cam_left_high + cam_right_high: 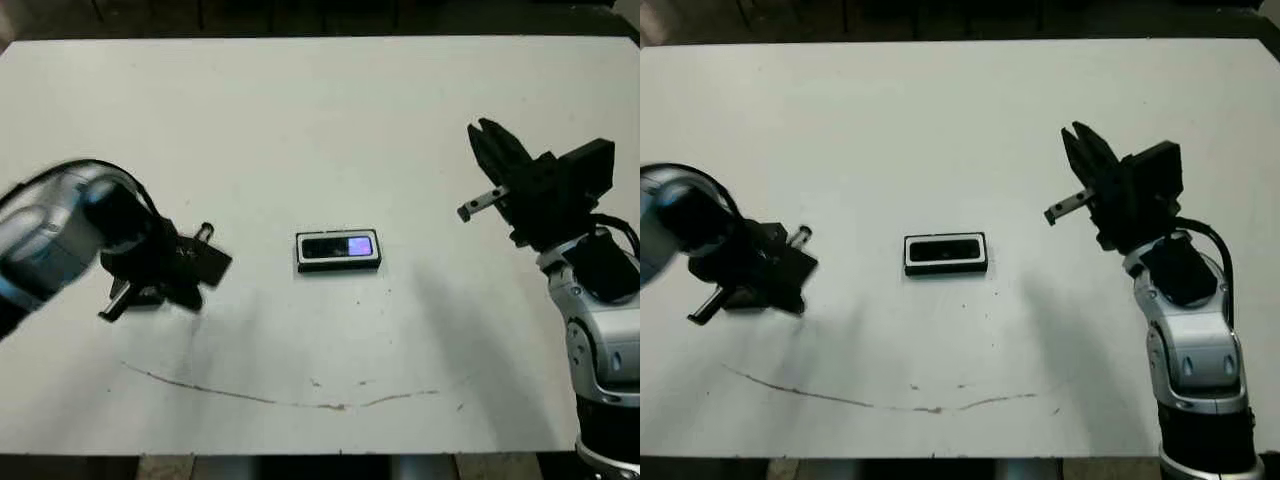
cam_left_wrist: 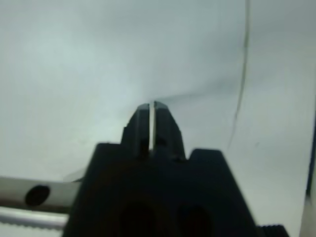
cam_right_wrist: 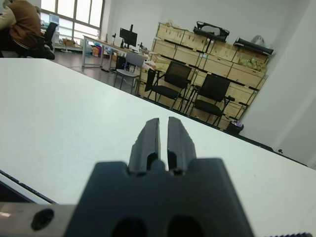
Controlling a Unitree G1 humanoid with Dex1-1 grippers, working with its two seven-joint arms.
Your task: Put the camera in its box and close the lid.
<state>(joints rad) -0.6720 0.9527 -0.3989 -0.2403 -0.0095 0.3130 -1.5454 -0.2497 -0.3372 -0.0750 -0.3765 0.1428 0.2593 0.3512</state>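
In the head views, the box (image 1: pixel 338 251) is lying mid-counter (image 1: pixel 320 120) with the camera (image 1: pixel 338 246) seemingly seated inside, its glossy face glinting blue-purple; both look light, rigid and slippery, so gripping across the long side walls is probably safest, and the dark lid is partly showing beneath the left end effector. The left end effector (image 1: pixel 205 232) is hovering near the box's left, the right end effector (image 1: pixel 487 130) well apart and raised. In the wrist views, the left fingers (image 2: pixel 163 123) and right fingers (image 3: pixel 148 138) are sitting nearly closed, holding nothing.
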